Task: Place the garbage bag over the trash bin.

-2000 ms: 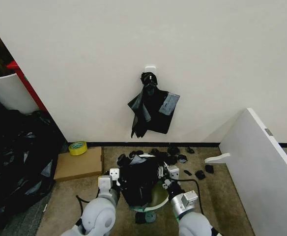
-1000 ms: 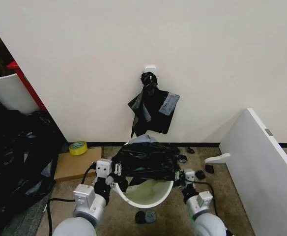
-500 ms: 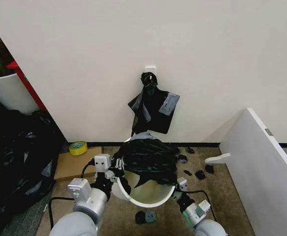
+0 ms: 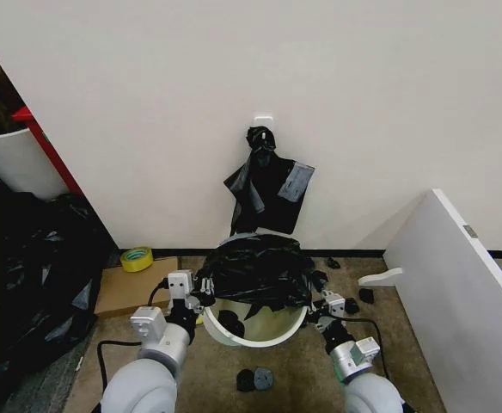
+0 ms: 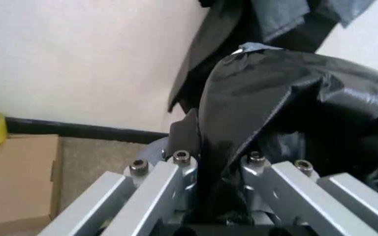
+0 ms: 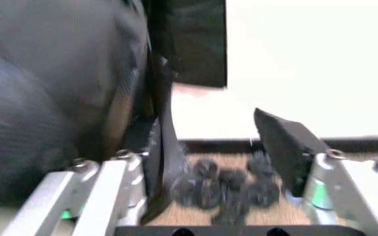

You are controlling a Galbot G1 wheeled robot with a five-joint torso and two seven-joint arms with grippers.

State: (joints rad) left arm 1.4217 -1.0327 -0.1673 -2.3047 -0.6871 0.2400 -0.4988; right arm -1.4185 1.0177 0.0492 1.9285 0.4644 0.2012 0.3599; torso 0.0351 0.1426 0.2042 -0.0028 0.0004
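Left gripper (image 4: 201, 295) sat at the bin's left rim, fingers (image 5: 183, 147) pinched shut on a fold of the bag (image 4: 258, 268); the left wrist view showed black film bunched between them. Right gripper (image 4: 321, 308) sat at the right rim with its jaws spread apart; in the right wrist view the bag edge lay against one finger (image 6: 159, 147) and the other stood clear, with nothing clamped between them.

Change over the last two seconds: the bag had gone from a crumpled lump held over the bin (image 4: 255, 331) to a sheet spread across its mouth. In the last half second the right arm had shifted a little, staying at the rim.

Judgement: the far half of the rim looked covered, the near half not. The near rim was bare white, the interior was open to view, and a ragged flap hung down inside. The right side appeared released, so the bag was held on the left only and could slide.

Bag: thin, glossy, heavily crinkled, humped above the bin's far edge.
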